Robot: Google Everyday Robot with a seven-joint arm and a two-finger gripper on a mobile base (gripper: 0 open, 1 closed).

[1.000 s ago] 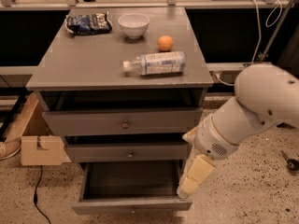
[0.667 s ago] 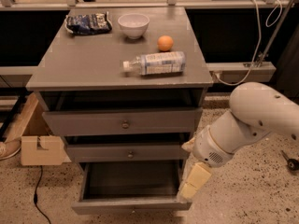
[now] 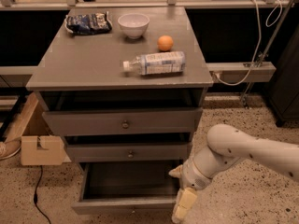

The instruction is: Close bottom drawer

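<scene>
The bottom drawer (image 3: 126, 204) is the lowest grey drawer of the cabinet. It stands pulled out, its dark inside showing, its low flat front near the picture's lower edge. My gripper (image 3: 183, 203) hangs at the end of the white arm, just off the drawer's right front corner, its cream-coloured fingers (image 3: 186, 200) pointing down. Above it are the middle drawer (image 3: 128, 152) and the widest top drawer (image 3: 122, 122), both partly open.
On the cabinet top (image 3: 84, 64) lie a plastic bottle (image 3: 155, 63), an orange (image 3: 165, 43), a white bowl (image 3: 133, 24) and a dark snack bag (image 3: 88, 22). A cardboard box (image 3: 39, 146) stands at the cabinet's left. A cable (image 3: 37, 199) runs on the floor.
The arm and gripper have moved lower and a little to the left, closer to the open drawer's right front corner. The drawer stands as before.
</scene>
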